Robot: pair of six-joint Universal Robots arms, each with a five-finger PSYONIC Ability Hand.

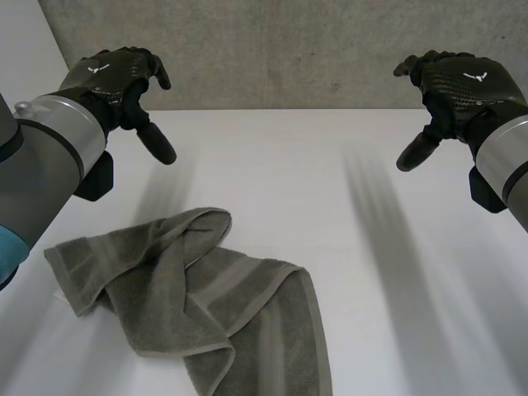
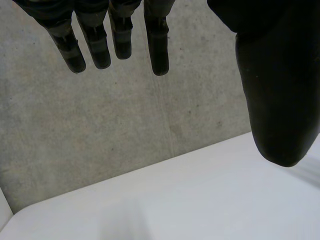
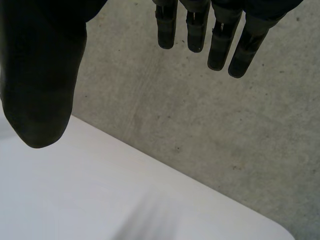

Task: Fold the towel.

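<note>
**Crumpled towel on the table, both hands open above it**

The towel (image 1: 206, 305) is a grey-green terry cloth with a plain woven band near its edges. It lies rumpled on the white table (image 1: 330, 206), on the robot's left half and toward the near edge. It is not flat. One flap is turned over on itself at the far side, a corner sticks out toward the left arm, and a long end runs toward the robot.

The left hand (image 1: 115, 78) hangs in the air well apart from the towel, beyond it and toward the far left of the table. In the left wrist view its fingers (image 2: 95, 45) are straight and slightly spread. The thumb (image 2: 277, 100) stands wide of them, and only bare table and wall lie between.

The right hand (image 1: 462, 87) mirrors it at the far right, also raised off the table and farther from the cloth. Its fingers (image 3: 220, 45) are extended and its thumb (image 3: 42, 90) is held out, so the hand is released and grasping nothing.

A grey concrete wall (image 1: 289, 49) rises behind the table's far edge.
</note>
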